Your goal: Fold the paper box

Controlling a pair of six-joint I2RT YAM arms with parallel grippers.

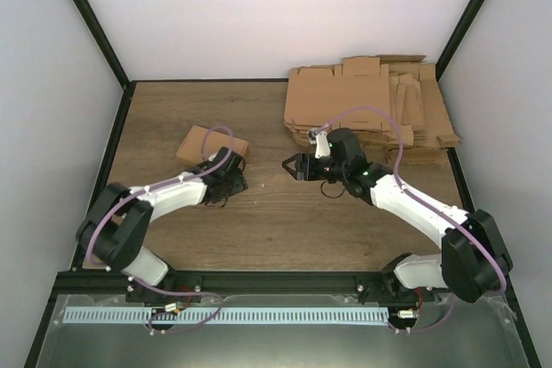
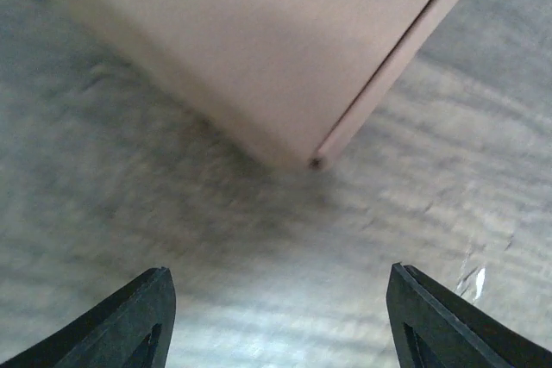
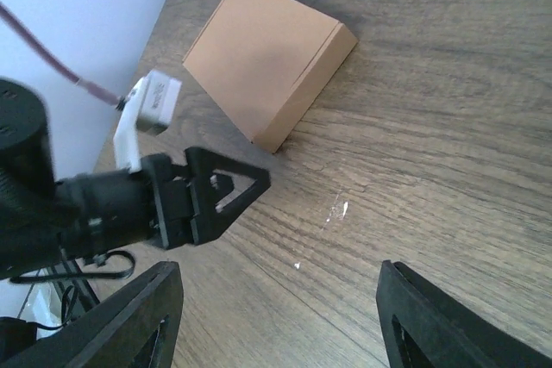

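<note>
**Closed brown box on the table, both pincers wide and empty**

Your paper box point(image 1: 211, 146) lies flat and closed on the wooden table point(image 1: 276, 230). Its faces are plain brown, and a thin seam runs along one edge in the left wrist view.

Your left gripper point(image 1: 229, 173) sits just beside the box, on its near right side. The jaws are spread wide with nothing between them. From its own camera, a corner of the box lies ahead of the fingertips and apart from them.

Your right gripper point(image 1: 291, 166) hangs well to the right of the box and points toward it, jaws also wide and empty.

Behind the box and to its right, by the back wall, lies a loose pile of flat cardboard blanks point(image 1: 371, 105).

The table is dark wood grain, with a few pale specks point(image 3: 336, 208) to the right of the box. White walls point(image 1: 276, 15) stand behind and to either side of the box, with black frame bars point(image 1: 86, 19) at the corners. A purple cable point(image 1: 217, 131) arcs over the box in the top view.
</note>
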